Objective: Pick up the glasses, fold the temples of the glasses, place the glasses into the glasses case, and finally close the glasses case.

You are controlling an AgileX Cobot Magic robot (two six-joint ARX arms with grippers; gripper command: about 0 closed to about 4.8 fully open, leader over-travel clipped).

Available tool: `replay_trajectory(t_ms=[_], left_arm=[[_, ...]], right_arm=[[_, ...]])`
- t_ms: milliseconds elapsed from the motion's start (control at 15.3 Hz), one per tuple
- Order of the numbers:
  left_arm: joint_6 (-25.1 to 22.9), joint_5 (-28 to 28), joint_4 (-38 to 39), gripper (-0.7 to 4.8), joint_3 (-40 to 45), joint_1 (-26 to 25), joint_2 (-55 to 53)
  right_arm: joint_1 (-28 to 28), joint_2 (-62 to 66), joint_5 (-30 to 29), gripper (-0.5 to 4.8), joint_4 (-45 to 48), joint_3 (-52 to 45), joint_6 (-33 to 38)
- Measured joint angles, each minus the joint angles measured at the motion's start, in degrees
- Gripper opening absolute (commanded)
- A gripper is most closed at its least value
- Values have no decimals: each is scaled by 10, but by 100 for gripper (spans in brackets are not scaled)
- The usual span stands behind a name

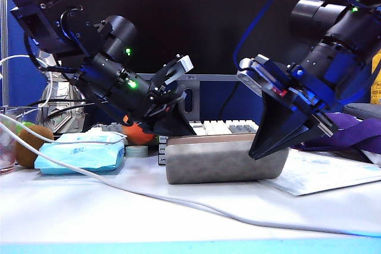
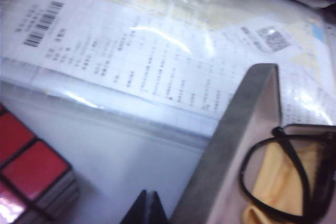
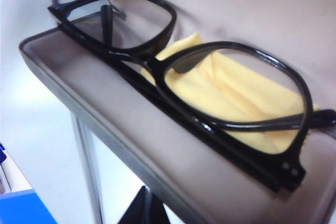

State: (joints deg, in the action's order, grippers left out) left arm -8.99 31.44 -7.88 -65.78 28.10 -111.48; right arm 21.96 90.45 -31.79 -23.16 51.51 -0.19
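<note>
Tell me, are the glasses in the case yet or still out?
In. The glasses lie inside the glasses case, temples folded, on a yellow cloth. Both wrist views show this.

glasses (image 3: 178,77) in glasses case (image 3: 105,129), on cloth (image 3: 226,103)

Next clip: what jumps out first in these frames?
The two shut grippers, left and right, meet at either end of the grey glasses case mid-table. In the right wrist view, the folded black glasses already lie inside it on a yellow cloth.
</note>
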Motion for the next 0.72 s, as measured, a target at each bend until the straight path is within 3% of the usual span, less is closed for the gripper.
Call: replay_trajectory(t_ms=[458,524,720], left_arm=[[-12,24,12,-6,-2,3,0],[-13,5,11,-7,-2,5,0],[-15,-141,23,-7,-2,7,-1]], right_arm=[[1,1,16,-6,-2,0,2],[1,1,16,-6,-2,0,2],[0,2,31,-6,14,-8,1]])
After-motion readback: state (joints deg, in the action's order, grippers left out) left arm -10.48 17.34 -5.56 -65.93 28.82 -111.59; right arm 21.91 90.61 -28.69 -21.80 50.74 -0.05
